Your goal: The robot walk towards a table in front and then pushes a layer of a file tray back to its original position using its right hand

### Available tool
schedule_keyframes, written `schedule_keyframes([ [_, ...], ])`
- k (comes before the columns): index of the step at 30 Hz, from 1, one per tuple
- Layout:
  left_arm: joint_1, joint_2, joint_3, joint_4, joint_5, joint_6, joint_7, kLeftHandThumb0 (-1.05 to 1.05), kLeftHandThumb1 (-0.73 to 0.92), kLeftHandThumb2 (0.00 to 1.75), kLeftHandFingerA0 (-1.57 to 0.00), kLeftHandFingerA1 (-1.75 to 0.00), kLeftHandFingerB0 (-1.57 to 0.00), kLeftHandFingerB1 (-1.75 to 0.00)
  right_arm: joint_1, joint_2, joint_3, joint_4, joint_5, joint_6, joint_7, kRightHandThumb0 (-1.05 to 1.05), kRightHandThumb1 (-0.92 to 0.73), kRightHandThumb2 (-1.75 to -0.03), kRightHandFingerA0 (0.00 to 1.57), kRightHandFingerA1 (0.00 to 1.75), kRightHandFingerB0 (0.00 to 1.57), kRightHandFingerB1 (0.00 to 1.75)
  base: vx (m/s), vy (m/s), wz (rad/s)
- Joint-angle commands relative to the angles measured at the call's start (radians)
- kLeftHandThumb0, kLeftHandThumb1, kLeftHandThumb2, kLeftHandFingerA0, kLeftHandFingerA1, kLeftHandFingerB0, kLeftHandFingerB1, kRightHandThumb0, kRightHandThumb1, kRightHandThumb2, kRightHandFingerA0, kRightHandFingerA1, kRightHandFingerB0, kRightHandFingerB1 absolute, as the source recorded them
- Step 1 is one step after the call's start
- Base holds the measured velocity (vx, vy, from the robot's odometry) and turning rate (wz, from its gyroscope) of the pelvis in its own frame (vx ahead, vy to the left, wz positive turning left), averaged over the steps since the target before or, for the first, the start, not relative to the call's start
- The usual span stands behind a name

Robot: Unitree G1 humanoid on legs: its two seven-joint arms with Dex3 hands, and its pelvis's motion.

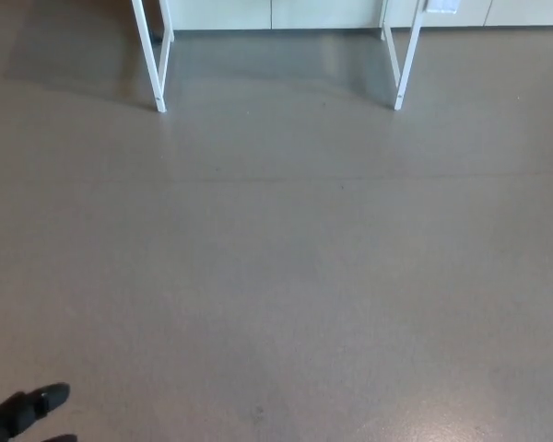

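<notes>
Far ahead only white table legs (158, 64) across bare floor (286, 276), file tray out of view, left hand (23, 414) fingers unclear, right hand unseen; risk of walking crooked, hitting legs.

Even, soft indoor light on the floor (276, 276) (faint glare lower right); shadow under the table legs (157, 64).

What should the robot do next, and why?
Probably keep walking straight ahead. Only the white table legs show, far off at the top of the picture, with bare grey floor before them. No file tray is in sight yet, and only the tips of the left hand show at the bottom corner.
</notes>
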Motion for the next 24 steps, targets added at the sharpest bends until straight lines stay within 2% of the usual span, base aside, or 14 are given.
schedule_keyframes([
  [1, 0.06, 0.02, 0.032, -0.07, -0.123, 0.159, -0.1, -0.02, 0.5, 0.91, -0.31, -0.57, -0.19, -0.5, 0.05, -0.023, -0.033, -0.034, 0.096, -0.019, 0.12, -0.15, -0.42, -0.52, 0.68, 0.45, 0.62, 0.43, 0.0, 0.0, 0.0],
  [4, 0.098, 0.022, 0.028, -0.086, -0.119, 0.159, -0.114, -0.03, 0.5, 0.91, -0.31, -0.57, -0.17, -0.49, 0.067, -0.021, -0.032, 0.01, 0.081, -0.075, 0.13, -0.19, -0.4, -0.52, 0.69, 0.46, 0.63, 0.43, 0.0, 0.0, 0.0],
  [9, 0.128, 0.026, 0.026, -0.072, -0.116, 0.149, -0.131, -0.03, 0.5, 0.91, -0.34, -0.58, -0.19, -0.51, 0.109, -0.015, -0.035, 0.031, 0.088, -0.101, 0.15, -0.17, -0.42, -0.52, 0.69, 0.46, 0.61, 0.43, 0.0, 0.0, 0.0],
  [10, 0.144, 0.024, 0.023, -0.073, -0.112, 0.146, -0.132, -0.03, 0.5, 0.91, -0.31, -0.57, -0.18, -0.5, 0.121, -0.015, -0.037, 0.045, 0.092, -0.113, 0.161, -0.26, -0.39, -0.55, 0.71, 0.49, 0.61, 0.45, 0.0, 0.0, 0.0],
  [13, 0.172, 0.025, 0.022, -0.065, -0.108, 0.134, -0.14, -0.03, 0.51, 0.91, -0.3, -0.56, -0.19, -0.5, 0.125, -0.011, -0.037, 0.126, 0.089, -0.205, 0.189, -0.27, -0.39, -0.55, 0.71, 0.5, 0.61, 0.47, 0.0, 0.0, 0.0],
  [24, 0.193, 0.023, 0.016, -0.056, -0.095, 0.117, -0.144, -0.03, 0.51, 0.91, -0.29, -0.56, -0.19, -0.5, 0.15, -0.012, -0.03, 0.152, 0.086, -0.233, 0.19, -0.28, -0.39, -0.56, 0.72, 0.5, 0.62, 0.46, -0.02, 0.016, 0.13],
])
